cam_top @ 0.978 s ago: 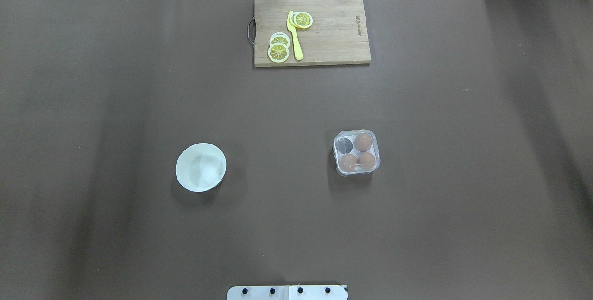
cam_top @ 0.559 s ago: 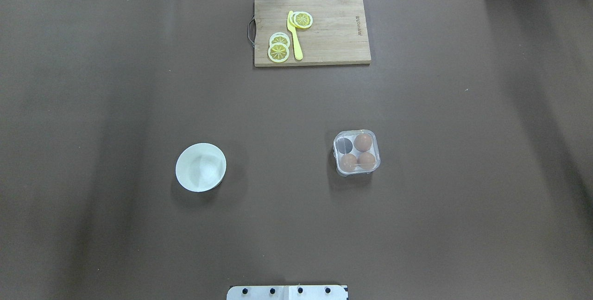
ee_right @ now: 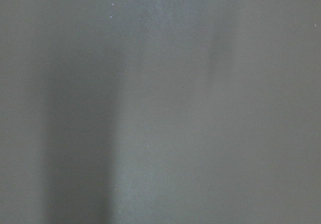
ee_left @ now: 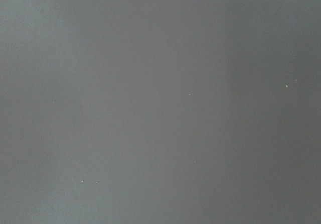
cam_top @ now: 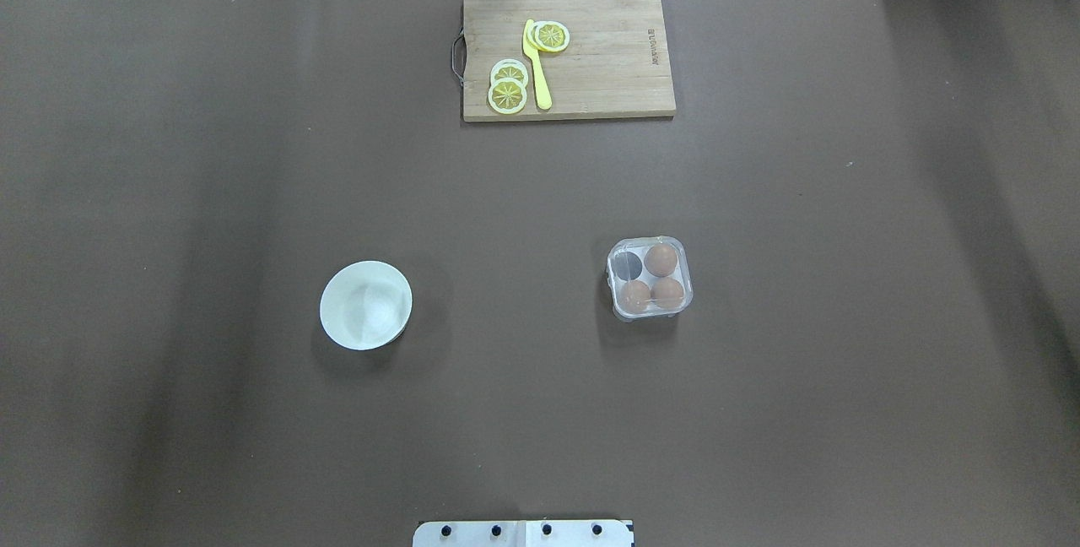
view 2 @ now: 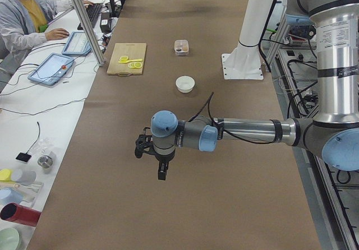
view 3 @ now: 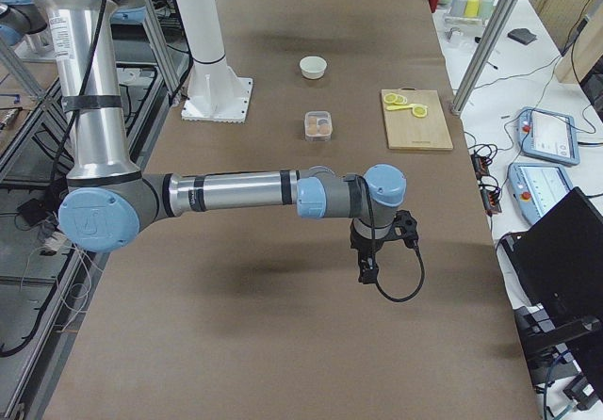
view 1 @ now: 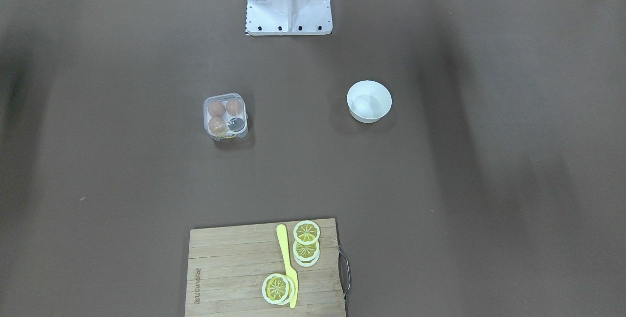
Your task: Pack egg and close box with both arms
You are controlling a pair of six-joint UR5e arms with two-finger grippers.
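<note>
- The box (cam_top: pixel 650 278) stands on the table (cam_top: pixel 169 192), right of the middle in the overhead view. Three brown eggs (cam_top: pixel 661 259) sit in its cells and the fourth cell looks dark.
- A white bowl (cam_top: pixel 365 305) stands well apart on its left.
- A cutting board (cam_top: pixel 607 57) with lemon slices (cam_top: pixel 507 94) and a yellow knife (cam_top: pixel 537 74) lies at the far edge.
- Only the side views show the left tool (view 2: pixel 161 171) and the right tool (view 3: pixel 366 269), each over bare table, well apart from the box. Wide or narrow, I cannot tell.
- Both wrist views show only table surface.

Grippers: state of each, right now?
Left gripper: cannot be told, shows only in a side view.
Right gripper: cannot be told, same reason.
</note>
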